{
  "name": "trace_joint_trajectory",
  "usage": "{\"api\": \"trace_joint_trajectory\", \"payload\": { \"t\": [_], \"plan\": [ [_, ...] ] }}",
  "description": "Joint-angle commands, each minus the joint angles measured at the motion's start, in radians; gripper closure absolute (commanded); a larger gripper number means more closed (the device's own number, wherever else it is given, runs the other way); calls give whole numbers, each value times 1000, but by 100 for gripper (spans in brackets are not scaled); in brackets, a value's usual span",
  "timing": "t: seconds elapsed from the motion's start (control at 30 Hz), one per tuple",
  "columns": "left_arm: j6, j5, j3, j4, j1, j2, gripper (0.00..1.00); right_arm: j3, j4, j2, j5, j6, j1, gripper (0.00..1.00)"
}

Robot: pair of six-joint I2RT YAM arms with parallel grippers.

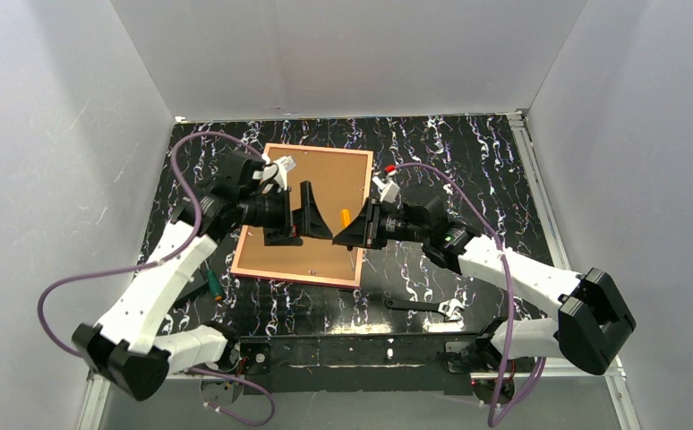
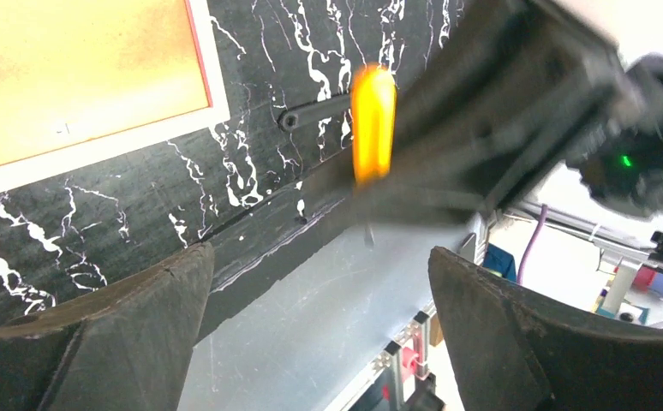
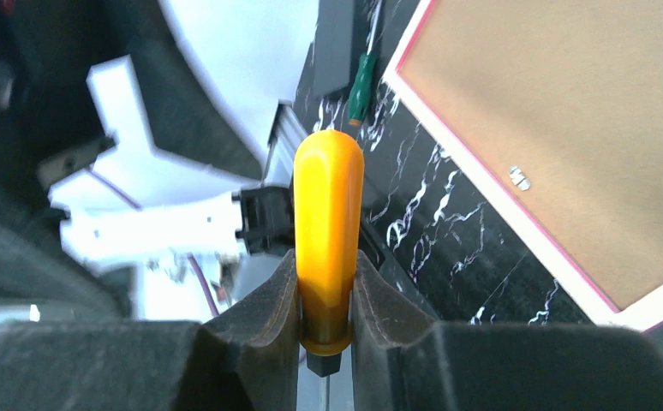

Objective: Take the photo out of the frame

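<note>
Right fingers (image 3: 264,312) pinch an orange screwdriver (image 3: 328,214) by its handle; left fingers (image 2: 131,334) spread wide, empty, facing it. Frame (image 1: 312,215) lies beneath both, back upward.

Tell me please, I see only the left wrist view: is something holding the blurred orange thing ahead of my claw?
Observer: Yes. It is an orange screwdriver, and the right claw is shut on the lower end of its handle.
Operator: Is any other tool near the frame?
Observer: A green screwdriver lies left of the frame, by its near corner.
Operator: Can you see the photo anywhere?
Observer: No. The frame lies face down with its brown back board on top, so no photo shows in any view.
</note>
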Motion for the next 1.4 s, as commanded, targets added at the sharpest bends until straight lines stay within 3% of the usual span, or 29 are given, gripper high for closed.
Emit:
{"api": "trace_joint_trajectory", "payload": {
  "t": [0.0,0.13,0.33,0.4,0.53,0.63,0.83,0.9,1.03,1.13,1.37],
  "plan": [
    [5,16,-78,0,-5,-93,5,-61,190,2,64,177,-73,99],
    [-12,200,-90,26,-35,0,15,-38,235,6,74,212,-91,99],
    [-34,226,-104,119,-115,49,17,-17,296,50,32,228,-86,99],
    [-66,236,-107,147,-122,66,25,-22,322,61,26,232,-77,99],
    [-77,222,-119,154,-129,84,31,-1,319,79,22,216,-54,99],
    [-82,199,-128,163,-130,76,42,-2,319,86,26,219,-44,99],
    [-83,172,-140,178,-130,47,38,-32,349,67,4,225,-39,99],
    [-47,165,-149,192,-131,23,48,-38,335,48,-9,225,-39,99],
    [7,152,-200,286,-147,-25,47,-6,236,30,-6,242,-26,99],
    [-32,159,-187,300,-149,-8,49,-13,246,23,0,234,-12,99],
    [-132,148,-137,227,-153,49,64,34,132,14,23,140,25,99]
  ]
}}
